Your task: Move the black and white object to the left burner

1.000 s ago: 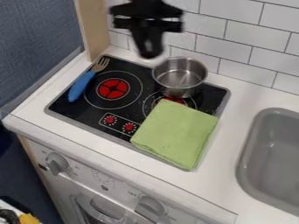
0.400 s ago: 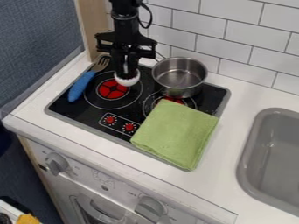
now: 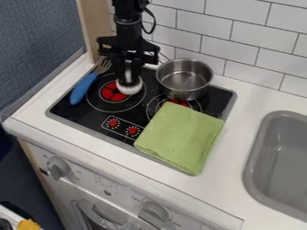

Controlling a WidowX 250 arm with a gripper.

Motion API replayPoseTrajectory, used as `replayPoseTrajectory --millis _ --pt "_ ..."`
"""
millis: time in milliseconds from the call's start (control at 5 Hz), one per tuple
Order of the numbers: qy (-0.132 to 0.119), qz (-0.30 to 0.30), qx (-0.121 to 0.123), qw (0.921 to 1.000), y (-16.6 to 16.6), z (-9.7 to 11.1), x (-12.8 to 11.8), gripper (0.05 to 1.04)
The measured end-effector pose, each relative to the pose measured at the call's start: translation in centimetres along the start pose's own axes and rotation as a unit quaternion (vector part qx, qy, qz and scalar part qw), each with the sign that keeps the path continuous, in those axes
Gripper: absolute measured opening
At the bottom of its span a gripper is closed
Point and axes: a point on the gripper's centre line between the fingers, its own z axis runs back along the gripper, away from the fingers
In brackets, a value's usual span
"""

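My gripper [image 3: 128, 74] hangs over the right part of the left burner [image 3: 114, 91], pointing down. The black and white object [image 3: 130, 86], a brush-like thing with a white round end, is between its fingers, with the white end low over or on the burner's right side; whether it touches the stove cannot be told. The upper part of the object is hidden by the gripper.
A steel pot [image 3: 185, 78] stands right of the gripper at the back burner. A folded green cloth [image 3: 180, 137] covers the stove's front right. A blue-handled fork [image 3: 85, 88] lies along the left edge. A grey sink [image 3: 282, 161] is at right.
The gripper has come down and to the left with the object, from above the back of the stove to the left burner. Since the middle frame it has barely shifted.
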Motion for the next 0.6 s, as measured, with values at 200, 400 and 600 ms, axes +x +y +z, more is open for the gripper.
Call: replayPoseTrajectory --millis 200,400,600 --pt "-0.023 -0.005 -0.002 0.9997 -0.4 1.9 -0.1 0.862" --pt "-0.046 -0.011 -0.025 0.9986 -0.8 4.1 -0.1 1.008" --pt "-0.070 -0.027 -0.053 0.9958 -1.4 6.6 -0.1 1.004"
